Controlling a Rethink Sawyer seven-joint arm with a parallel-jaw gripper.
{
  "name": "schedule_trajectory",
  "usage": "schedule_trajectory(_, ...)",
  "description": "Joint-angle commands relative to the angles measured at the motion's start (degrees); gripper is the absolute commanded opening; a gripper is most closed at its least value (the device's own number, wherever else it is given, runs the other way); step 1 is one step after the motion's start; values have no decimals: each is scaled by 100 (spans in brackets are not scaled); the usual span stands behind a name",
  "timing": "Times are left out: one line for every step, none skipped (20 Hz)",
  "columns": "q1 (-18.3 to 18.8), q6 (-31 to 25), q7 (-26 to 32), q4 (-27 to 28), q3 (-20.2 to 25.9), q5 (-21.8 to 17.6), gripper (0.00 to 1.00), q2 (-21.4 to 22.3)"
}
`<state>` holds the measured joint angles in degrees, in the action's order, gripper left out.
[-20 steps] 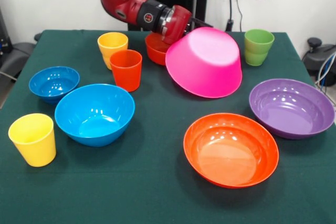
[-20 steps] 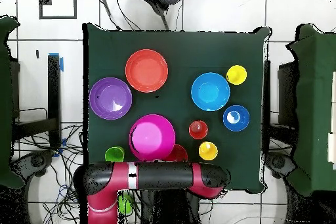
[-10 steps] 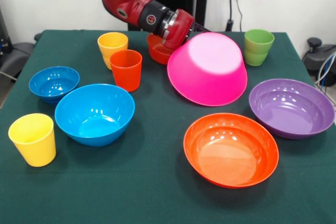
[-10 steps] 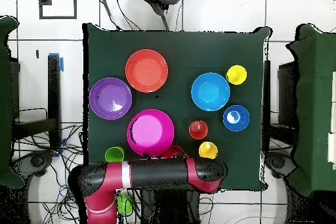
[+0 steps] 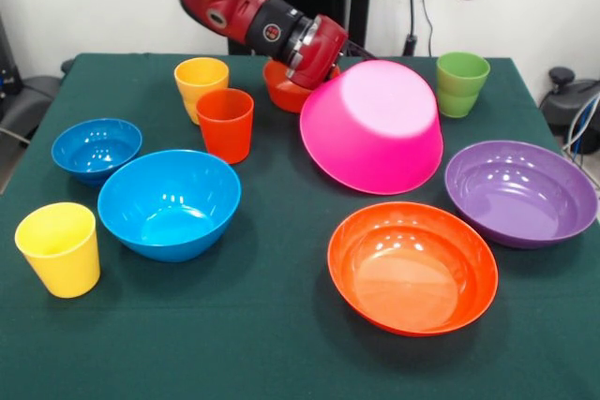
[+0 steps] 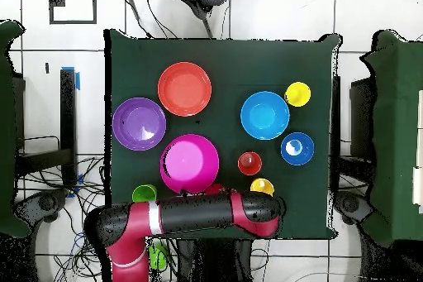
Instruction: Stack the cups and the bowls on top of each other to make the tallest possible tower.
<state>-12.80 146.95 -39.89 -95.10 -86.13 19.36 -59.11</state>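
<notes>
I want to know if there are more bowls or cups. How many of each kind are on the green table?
Bowls: 6. Large pink plastic bowl, medium blue bowl, small blue bowl, small orange bowl, wide shallow orange bowl, wide shallow purple bowl.
Cups: 4. Two yellow plastic tumblers, orange-red tumbler, green tumbler.
Total: 10. More bowls.

Green-clothed table [image 5: 281, 344], blue bowls [image 5: 170, 203], orange bowl [image 5: 412, 267], purple bowl [image 5: 521, 192], yellow cup [image 5: 58, 248], orange-red cup [image 5: 225, 125]
</notes>
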Motion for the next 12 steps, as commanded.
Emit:
schedule_trajectory(178,-1009,-152,544,-240,-283,100,-528)
schedule_trajectory(187,-1009,-158,542,-255,-293,100,-534)
schedule_trajectory(198,-1029,-128,555,-278,-285,100,-580)
schedule_trajectory(215,-1051,-99,561,-317,-282,100,-619)
schedule_trajectory(233,-1079,-67,585,-347,-263,100,-668)
schedule_trajectory(261,-1054,-44,596,-363,-243,100,-690)
schedule_trajectory(329,-1096,34,633,-463,-225,100,-765)
schedule_trajectory(372,-1121,86,647,-533,-214,100,-823)
schedule_trajectory(420,-1091,125,666,-569,-185,100,-857)
schedule_trajectory(469,-1060,164,686,-606,-156,100,-891)
schedule_trajectory(486,-1045,204,698,-626,-117,100,-929)
schedule_trajectory(503,-1029,243,711,-645,-78,100,-967)
